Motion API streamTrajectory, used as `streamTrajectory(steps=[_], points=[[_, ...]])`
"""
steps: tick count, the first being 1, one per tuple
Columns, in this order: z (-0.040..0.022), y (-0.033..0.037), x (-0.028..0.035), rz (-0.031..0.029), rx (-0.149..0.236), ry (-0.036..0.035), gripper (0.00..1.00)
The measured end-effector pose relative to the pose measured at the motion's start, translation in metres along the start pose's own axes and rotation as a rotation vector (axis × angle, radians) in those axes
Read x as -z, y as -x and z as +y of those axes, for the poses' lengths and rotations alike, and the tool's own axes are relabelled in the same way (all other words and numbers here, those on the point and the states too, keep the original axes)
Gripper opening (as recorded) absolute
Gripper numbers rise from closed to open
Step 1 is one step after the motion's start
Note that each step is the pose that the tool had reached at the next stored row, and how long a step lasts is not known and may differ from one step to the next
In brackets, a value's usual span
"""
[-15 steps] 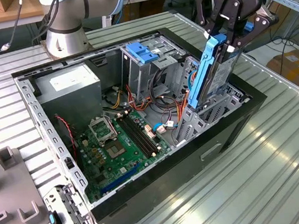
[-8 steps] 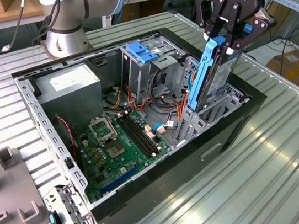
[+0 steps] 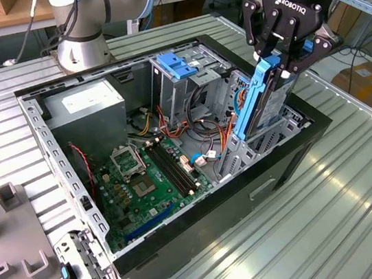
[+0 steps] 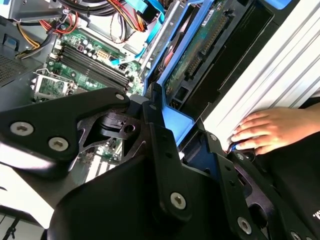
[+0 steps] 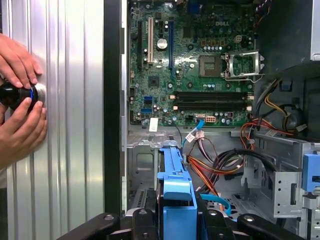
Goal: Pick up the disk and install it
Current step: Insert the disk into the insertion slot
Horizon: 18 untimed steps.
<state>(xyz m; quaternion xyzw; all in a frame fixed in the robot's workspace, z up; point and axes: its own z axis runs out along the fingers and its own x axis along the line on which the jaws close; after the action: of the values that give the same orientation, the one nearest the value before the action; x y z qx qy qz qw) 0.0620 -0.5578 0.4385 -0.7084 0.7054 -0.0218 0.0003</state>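
The gripper (image 3: 274,66) is clenched on the top end of the disk (image 3: 254,105), which stands tilted with its lower end at the drive bay (image 3: 278,130), on the exterior view's right of the open computer case (image 3: 205,223); a motherboard (image 3: 143,180) lies inside.

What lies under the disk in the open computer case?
The disk, clamped on edge by the pincer, hangs over the metal drive bay beside orange cables. Its own body covers the bay's floor and whatever sits at its lower end.
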Motion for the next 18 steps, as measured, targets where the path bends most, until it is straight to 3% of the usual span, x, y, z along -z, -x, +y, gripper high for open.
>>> streamTrajectory(steps=[12, 18], points=[[0.0006, -0.0011, -0.0182, 0.0001, 0.0, 0.0, 0.37], [0.001, -0.0019, -0.0314, 0.0, 0.0, 0.0, 0.37]])
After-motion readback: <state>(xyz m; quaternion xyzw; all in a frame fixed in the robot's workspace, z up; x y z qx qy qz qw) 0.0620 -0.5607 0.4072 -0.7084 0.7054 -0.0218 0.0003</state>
